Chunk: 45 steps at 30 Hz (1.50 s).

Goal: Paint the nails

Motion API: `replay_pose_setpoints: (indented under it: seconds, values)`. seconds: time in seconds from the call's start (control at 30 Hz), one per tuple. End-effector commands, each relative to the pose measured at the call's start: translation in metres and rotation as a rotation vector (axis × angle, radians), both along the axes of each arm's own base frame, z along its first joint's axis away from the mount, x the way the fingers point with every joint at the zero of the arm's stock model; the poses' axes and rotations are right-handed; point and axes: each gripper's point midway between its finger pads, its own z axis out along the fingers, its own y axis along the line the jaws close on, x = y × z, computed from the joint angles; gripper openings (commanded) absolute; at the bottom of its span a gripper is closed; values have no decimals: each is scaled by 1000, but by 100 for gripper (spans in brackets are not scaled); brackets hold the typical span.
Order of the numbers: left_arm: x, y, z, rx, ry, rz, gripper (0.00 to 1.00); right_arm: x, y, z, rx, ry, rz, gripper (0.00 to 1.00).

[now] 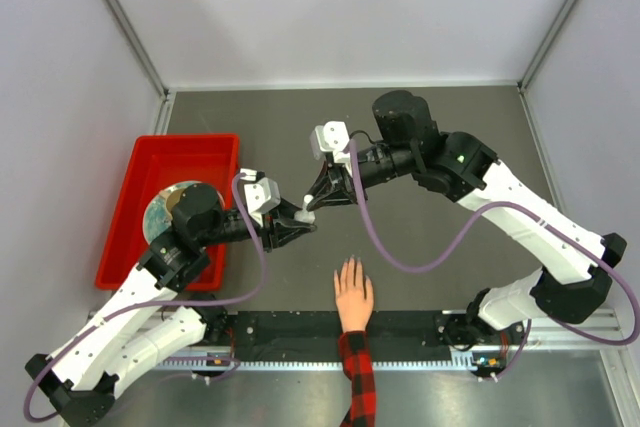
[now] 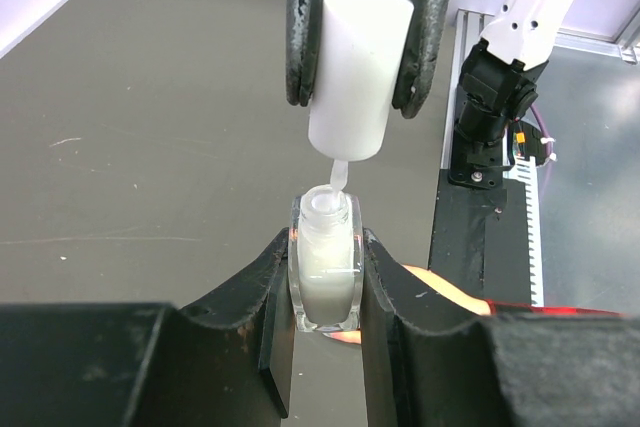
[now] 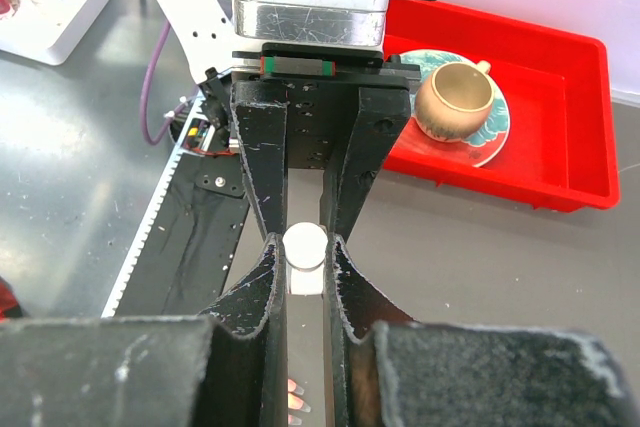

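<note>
A light-skinned hand (image 1: 352, 293) with a red-and-black plaid sleeve (image 1: 358, 379) lies palm down at the table's near edge. Its nails (image 1: 349, 265) are pale. A few fingertips (image 3: 297, 404) show below the right gripper. My left gripper (image 1: 297, 220) is shut on a small clear glass bottle (image 2: 325, 267) of pale polish, held upright above the table. My right gripper (image 1: 313, 201) is shut on the white cap (image 2: 358, 67). The cap's brush stem (image 2: 338, 175) dips into the bottle's neck. The cap also shows in the right wrist view (image 3: 304, 246).
A red bin (image 1: 128, 237) stands at the left and holds a patterned plate (image 3: 497, 130) with a brown cup (image 3: 455, 99). A black rail (image 1: 420, 325) runs along the near edge beside the hand.
</note>
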Motion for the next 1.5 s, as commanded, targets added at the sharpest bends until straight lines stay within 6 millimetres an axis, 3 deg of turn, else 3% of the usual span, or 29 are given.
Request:
replay_pose_setpoints:
  seconds: [0.0,0.97,1.07,1.2,1.23,1.3,1.33,1.4,1.47]
  values:
    - [-1,1,26,-44,-66,0,0,-2,-6,19,56,-44,-1,0]
    - [0,3,26,-40,-65,10,0,2,-17,30,74,-76,-45,0]
    - [2,5,28,-42,-76,36,0,13,-19,35,76,-72,-129,0]
    - [12,13,29,-44,-90,115,0,42,-34,32,60,-17,-390,0]
    - [14,15,31,-51,-98,137,0,46,-37,16,38,6,-434,0]
    - [18,20,33,-62,-114,176,0,57,-52,23,93,37,-579,0]
    - [19,21,37,-77,-126,187,0,61,-57,8,81,69,-636,0]
    - [21,24,41,-102,-133,213,0,68,-74,7,115,123,-763,0]
    - [23,27,52,-140,-154,238,0,71,-80,-8,101,183,-830,0]
